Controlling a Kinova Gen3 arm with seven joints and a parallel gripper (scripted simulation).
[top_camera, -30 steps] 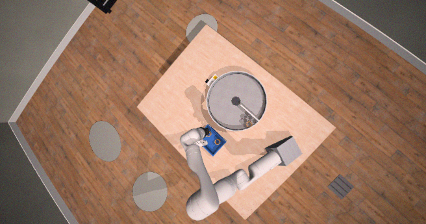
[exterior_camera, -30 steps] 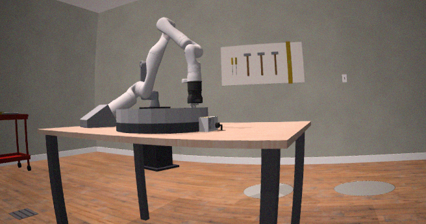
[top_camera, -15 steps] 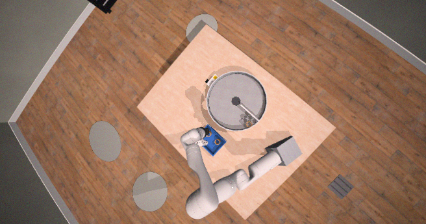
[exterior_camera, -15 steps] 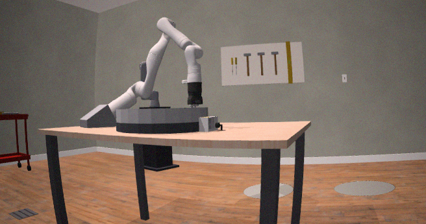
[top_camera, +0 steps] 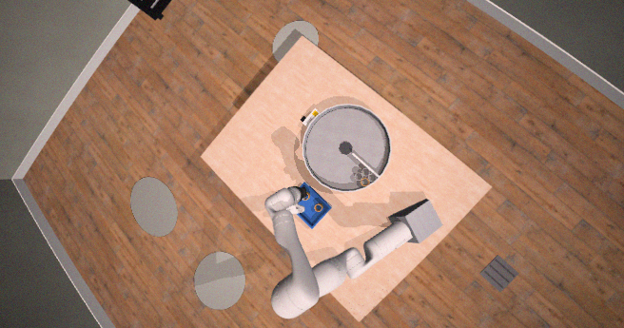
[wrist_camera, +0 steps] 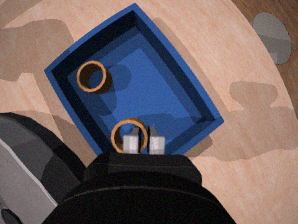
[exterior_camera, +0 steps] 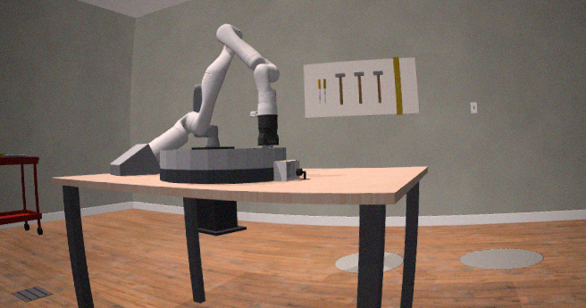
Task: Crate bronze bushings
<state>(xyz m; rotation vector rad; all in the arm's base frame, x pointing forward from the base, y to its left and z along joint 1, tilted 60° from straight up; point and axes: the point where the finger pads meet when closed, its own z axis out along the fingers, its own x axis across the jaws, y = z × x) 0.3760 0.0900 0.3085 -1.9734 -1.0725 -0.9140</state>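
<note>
My gripper (top_camera: 303,195) (exterior_camera: 268,146) (wrist_camera: 144,135) is shut on the wall of a bronze bushing (wrist_camera: 113,137), one finger inside the ring and one outside. It is over the near end of the blue crate (top_camera: 311,217) (wrist_camera: 155,85) in the wrist view; the height above the crate floor is hard to tell. A second bronze bushing (top_camera: 319,203) (wrist_camera: 91,62) stands in the crate. On the turning table (top_camera: 333,128) (exterior_camera: 223,158), several grey steel bushings (top_camera: 362,171) sit by the rim, with one bronze bushing (top_camera: 365,185) among them. The crate is hidden in the exterior view.
A pale bar (top_camera: 365,164) runs from the turning table's dark hub (top_camera: 345,147) to its rim beside the bushings. A small white box (top_camera: 310,117) (exterior_camera: 280,171) stands against the turning table's outer side. The turning table's raised wall stands close to the crate.
</note>
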